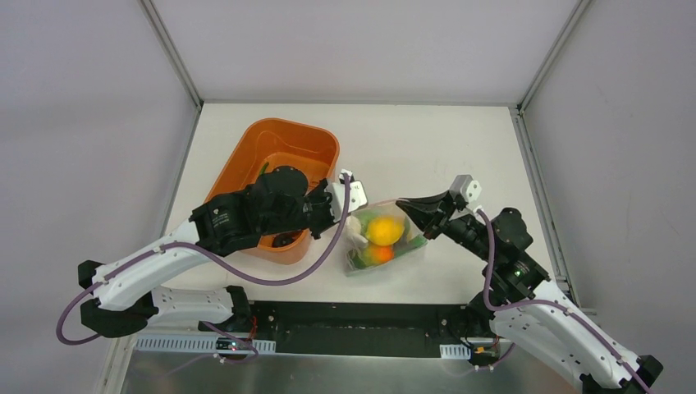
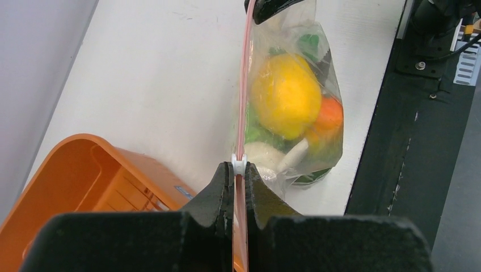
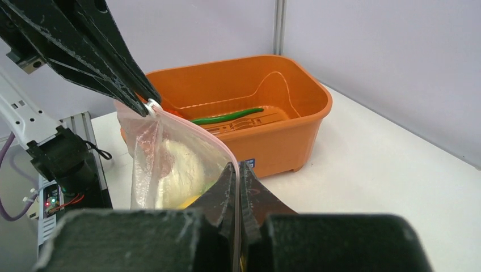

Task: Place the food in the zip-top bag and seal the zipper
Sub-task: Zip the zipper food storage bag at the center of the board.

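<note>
The zip-top bag [image 1: 384, 242] hangs between my two grippers, just above the table. Food shows through it: a yellow fruit [image 2: 286, 95], an orange fruit [image 2: 330, 113], green pieces and a whitish piece [image 3: 178, 164]. My left gripper [image 2: 239, 170] is shut on the pink zipper [image 2: 244, 85], right behind its white slider [image 2: 239, 164]. My right gripper [image 3: 238, 169] is shut on the zipper's other end [image 3: 198, 133]. In the top view, the left gripper [image 1: 345, 209] and right gripper [image 1: 405, 204] hold the strip taut between them. A long green pod [image 3: 227, 117] lies in the basket.
The orange plastic basket [image 1: 283, 131] stands at the left behind the bag, under my left arm. The table's near edge and the black base rail [image 2: 408, 141] run close beside the bag. Grey walls enclose the table on three sides.
</note>
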